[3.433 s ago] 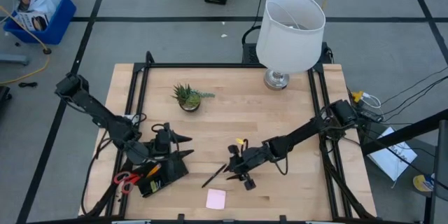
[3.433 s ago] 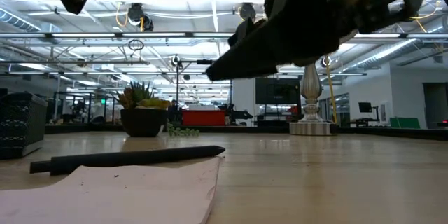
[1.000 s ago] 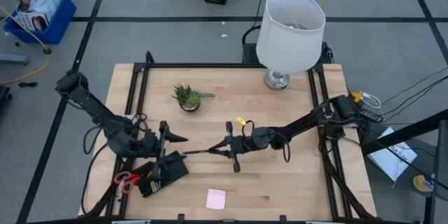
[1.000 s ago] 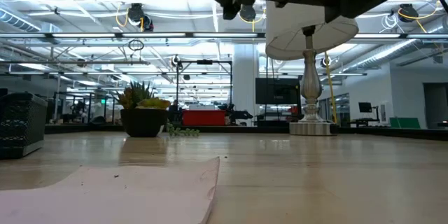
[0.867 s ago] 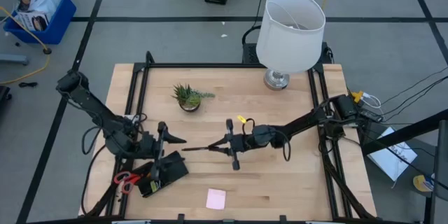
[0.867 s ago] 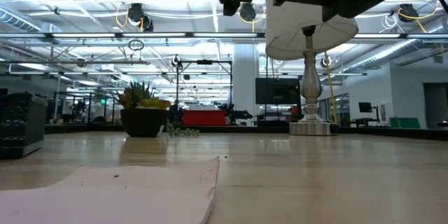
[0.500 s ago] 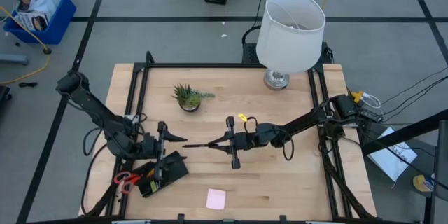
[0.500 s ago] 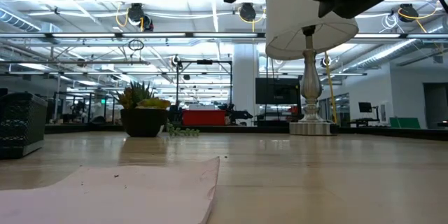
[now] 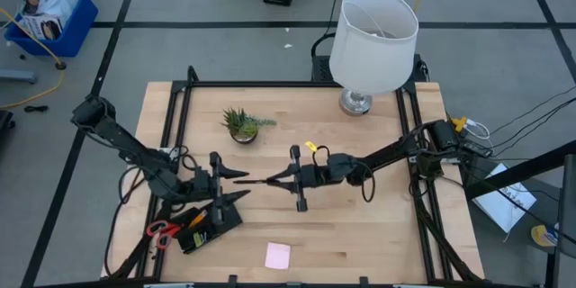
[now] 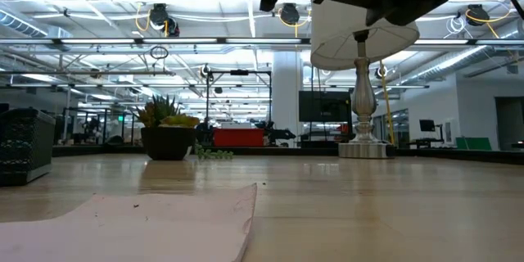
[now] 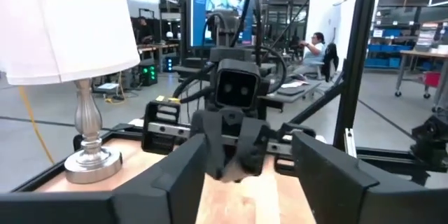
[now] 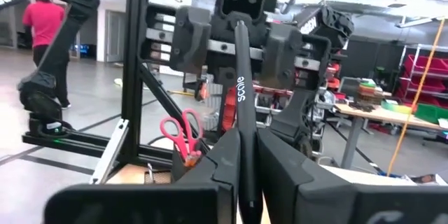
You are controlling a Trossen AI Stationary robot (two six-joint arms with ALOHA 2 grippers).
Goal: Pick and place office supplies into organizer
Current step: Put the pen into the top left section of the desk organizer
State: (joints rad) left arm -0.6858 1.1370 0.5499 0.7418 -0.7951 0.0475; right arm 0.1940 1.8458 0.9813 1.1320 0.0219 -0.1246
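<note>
While the right end effector [image 9: 290, 178] pinches a thin black pen [image 9: 259, 181] above the wooden worktop [image 9: 360, 225], the left end effector [image 9: 236, 185] gapes around its tip; aligning squarely should secure the handover near the flat black compartmented organizer [image 9: 209, 223].

Between the left gripper's [image 11: 241, 182] two spread dark fingers [image 11: 175, 182], the right gripper [image 11: 236, 150] faces the camera above the wooden tabletop [image 11: 238, 206], with the white-shaded lamp [image 11: 66, 49] at nine o'clock.

Bare desk [image 9: 360, 225] lies open toward the pink pad [image 9: 277, 255]; plant [image 9: 241, 124] and lamp [image 9: 373, 27] crowd the far side.
</note>
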